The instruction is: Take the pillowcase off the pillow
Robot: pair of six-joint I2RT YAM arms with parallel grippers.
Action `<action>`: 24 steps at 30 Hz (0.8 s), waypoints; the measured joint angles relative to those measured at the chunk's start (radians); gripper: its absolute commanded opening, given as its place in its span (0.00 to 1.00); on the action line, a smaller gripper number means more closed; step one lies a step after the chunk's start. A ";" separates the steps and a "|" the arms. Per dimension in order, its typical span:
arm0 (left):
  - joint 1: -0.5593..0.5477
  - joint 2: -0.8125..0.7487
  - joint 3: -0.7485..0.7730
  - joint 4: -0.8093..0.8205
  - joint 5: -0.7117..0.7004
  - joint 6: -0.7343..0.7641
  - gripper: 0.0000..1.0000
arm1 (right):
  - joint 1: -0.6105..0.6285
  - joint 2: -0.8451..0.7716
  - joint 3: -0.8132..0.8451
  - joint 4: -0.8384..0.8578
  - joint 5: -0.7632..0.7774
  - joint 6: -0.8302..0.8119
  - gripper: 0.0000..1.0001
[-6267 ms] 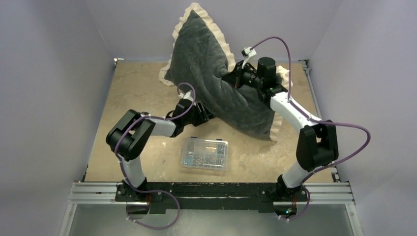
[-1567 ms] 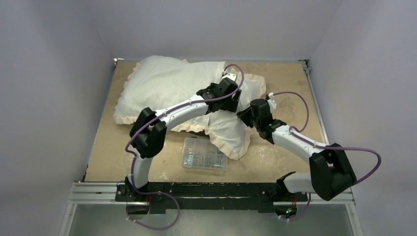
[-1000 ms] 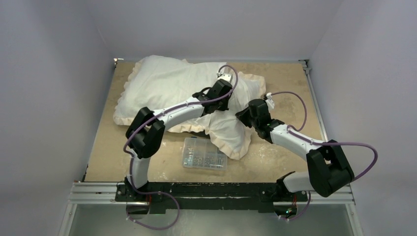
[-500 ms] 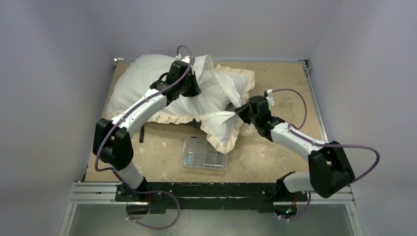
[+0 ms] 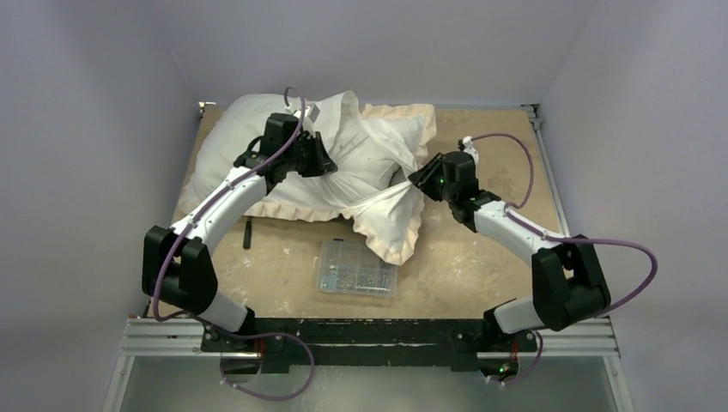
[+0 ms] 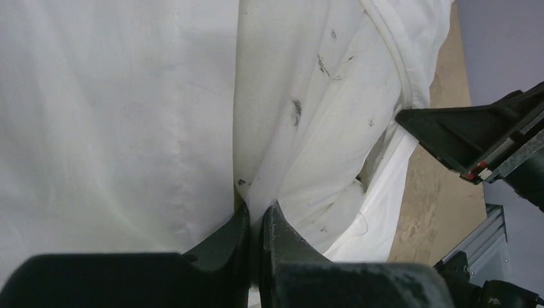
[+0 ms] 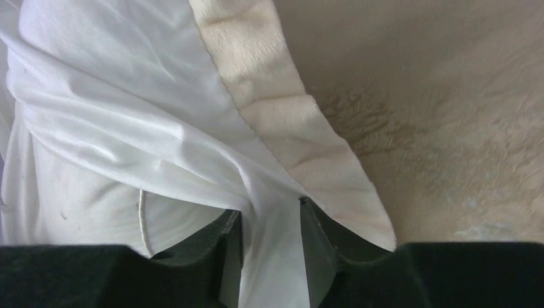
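Note:
The plump off-white pillow (image 5: 219,150) lies at the far left of the table, its left end still inside the pillowcase (image 5: 378,159). The pillowcase shows its cream-white face and frilled edge (image 5: 403,245); its grey face is hidden. My left gripper (image 5: 322,159) is shut on a pinch of smudged white pillow fabric (image 6: 301,128) at the case's mouth; its jaws (image 6: 255,215) are closed. My right gripper (image 5: 418,176) is opening around a stretched white band of the pillowcase (image 7: 269,256) beside the frill (image 7: 289,122). The right gripper also shows in the left wrist view (image 6: 475,128).
A clear plastic box of small parts (image 5: 358,268) sits near the front middle, just below the frill. A small dark object (image 5: 247,233) lies on the tan table (image 5: 489,257) at the left. Grey walls close in on three sides.
My left gripper has moved left, drawing the pillow to the left. My right gripper has begun to open and the case fabric is now stretched taut between the two.

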 measured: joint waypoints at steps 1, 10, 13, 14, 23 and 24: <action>0.003 0.000 -0.019 0.013 0.010 0.001 0.00 | -0.002 0.010 0.015 -0.006 -0.001 -0.037 0.54; -0.042 0.000 -0.049 0.013 -0.003 0.045 0.00 | 0.021 0.028 0.326 -0.105 0.032 -0.325 0.87; -0.060 0.000 -0.048 0.006 -0.024 0.061 0.00 | 0.073 0.072 0.454 -0.121 0.075 -0.376 0.89; -0.062 0.000 -0.047 0.004 -0.031 0.062 0.00 | 0.096 0.099 0.495 -0.127 0.089 -0.389 0.89; -0.068 0.000 -0.044 -0.015 -0.064 0.077 0.00 | 0.226 0.362 0.603 -0.269 0.196 -0.414 0.84; -0.069 0.000 -0.044 -0.016 -0.068 0.079 0.00 | 0.226 0.374 0.599 -0.281 0.212 -0.407 0.82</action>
